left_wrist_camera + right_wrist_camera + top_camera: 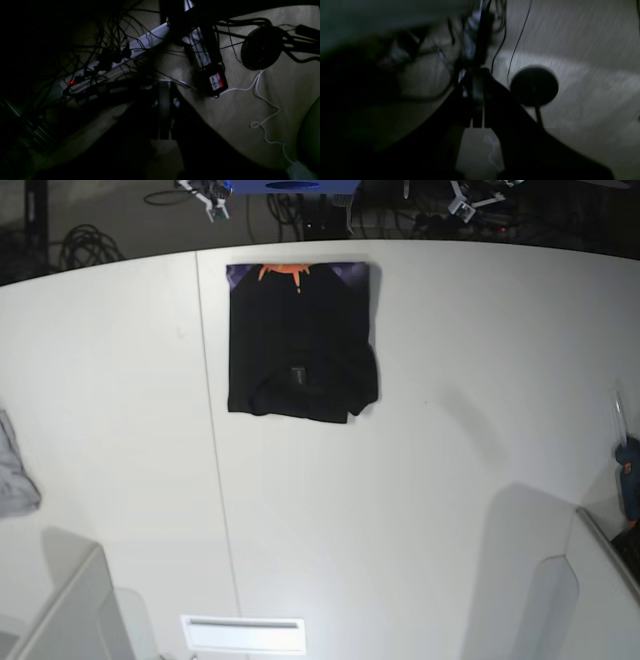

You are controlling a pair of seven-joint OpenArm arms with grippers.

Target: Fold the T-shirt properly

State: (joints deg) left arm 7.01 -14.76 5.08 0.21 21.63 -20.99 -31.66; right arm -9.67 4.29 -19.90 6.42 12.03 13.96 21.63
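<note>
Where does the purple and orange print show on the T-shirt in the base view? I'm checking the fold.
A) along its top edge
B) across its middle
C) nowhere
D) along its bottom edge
A: the T-shirt lies folded, with the print as a strip along its top edge.

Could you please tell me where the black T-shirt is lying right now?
In the base view the T-shirt lies folded at the table's far edge, slightly left of centre, its purple and orange print toward the far side, well apart from the grey cloth at the left edge.
</note>
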